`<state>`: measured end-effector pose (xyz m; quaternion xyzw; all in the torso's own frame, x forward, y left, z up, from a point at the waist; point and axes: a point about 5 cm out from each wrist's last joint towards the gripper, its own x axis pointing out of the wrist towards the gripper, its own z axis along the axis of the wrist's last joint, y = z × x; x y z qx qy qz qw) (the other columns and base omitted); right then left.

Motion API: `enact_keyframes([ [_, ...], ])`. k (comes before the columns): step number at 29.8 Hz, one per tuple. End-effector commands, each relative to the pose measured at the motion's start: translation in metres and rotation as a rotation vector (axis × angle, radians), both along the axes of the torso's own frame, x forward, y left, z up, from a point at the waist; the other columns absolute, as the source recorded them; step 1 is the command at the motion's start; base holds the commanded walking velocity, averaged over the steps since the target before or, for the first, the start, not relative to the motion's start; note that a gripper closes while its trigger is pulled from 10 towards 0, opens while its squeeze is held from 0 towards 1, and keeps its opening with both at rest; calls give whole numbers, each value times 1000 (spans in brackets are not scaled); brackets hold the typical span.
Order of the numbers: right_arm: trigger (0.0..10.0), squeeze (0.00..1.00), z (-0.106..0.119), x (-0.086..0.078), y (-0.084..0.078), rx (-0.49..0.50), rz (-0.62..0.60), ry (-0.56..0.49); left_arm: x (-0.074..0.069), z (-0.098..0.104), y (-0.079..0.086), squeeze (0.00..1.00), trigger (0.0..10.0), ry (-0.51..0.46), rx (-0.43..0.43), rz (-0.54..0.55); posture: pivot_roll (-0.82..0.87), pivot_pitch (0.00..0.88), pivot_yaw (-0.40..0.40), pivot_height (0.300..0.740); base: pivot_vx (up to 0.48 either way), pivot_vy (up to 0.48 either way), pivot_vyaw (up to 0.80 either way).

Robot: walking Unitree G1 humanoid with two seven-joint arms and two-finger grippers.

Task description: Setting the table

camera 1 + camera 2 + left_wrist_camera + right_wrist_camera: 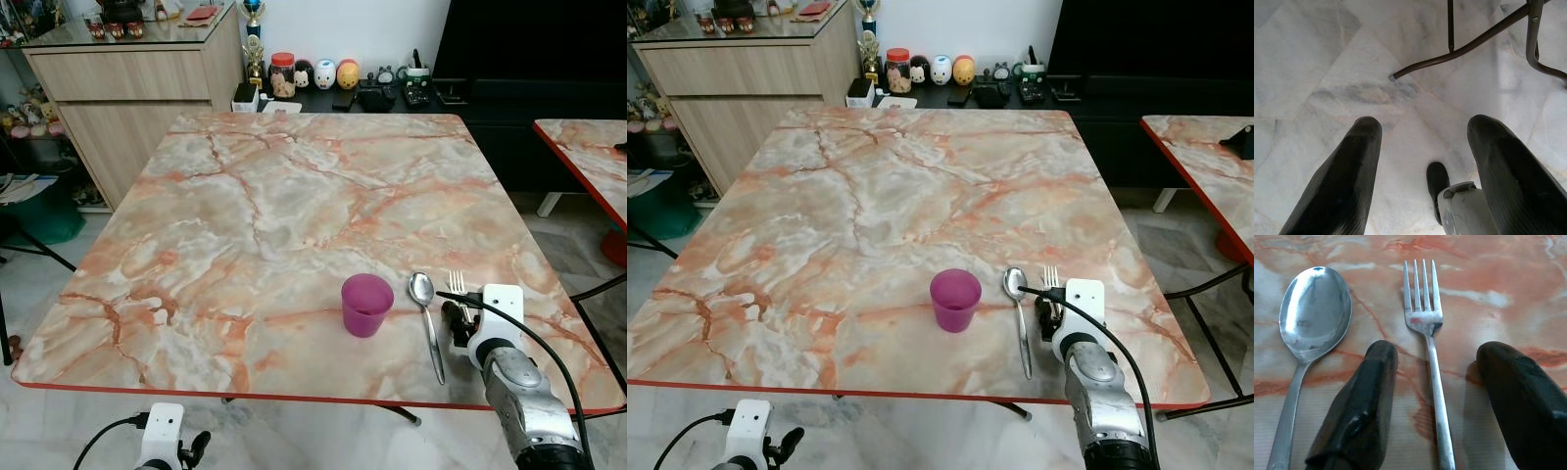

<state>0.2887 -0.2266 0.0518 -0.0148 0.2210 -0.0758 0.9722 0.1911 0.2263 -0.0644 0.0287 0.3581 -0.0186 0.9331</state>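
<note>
Right wrist view shows the right gripper spread open, its two black fingers straddling the handle of the fork without touching it, low over the marble table. Taking the purple cup as landmark, the spoon lies just to its right and the fork just beyond the spoon, both near the table's front edge. Below that edge, well left of the cup, the left gripper hangs open over the tiled floor.

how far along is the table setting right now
Done: purple cup and spoon lie near the table's front edge. In hand: the right pincer is open, straddling the fork lying beside the spoon. Left: no plate is laid; the left pincer hangs over the floor.
</note>
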Motion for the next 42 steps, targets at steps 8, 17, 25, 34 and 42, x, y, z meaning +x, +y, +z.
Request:
enact_keyframes([
  [8,0,0,-23,-13,1,28,-29,105,-3,-2,-1,0,10000,8,-11,2,26,0,-2,740,0,0,0],
  [17,0,0,-29,-17,0,32,-52,118,-2,-1,-1,0,10000,10,-5,-17,29,0,0,740,0,0,0],
  [25,0,0,-27,-16,1,50,-69,102,-1,-1,-2,0,10000,8,-1,-20,27,0,1,740,0,0,0],
  [34,0,0,-26,-18,-3,25,-85,96,-1,-2,-4,0,10000,8,-7,-19,27,0,-2,740,0,0,0],
  [42,1412,0,-16,-20,-10,-8,-118,45,-1,-2,-6,0,10000,9,-4,-20,23,0,-2,740,0,0,0],
])
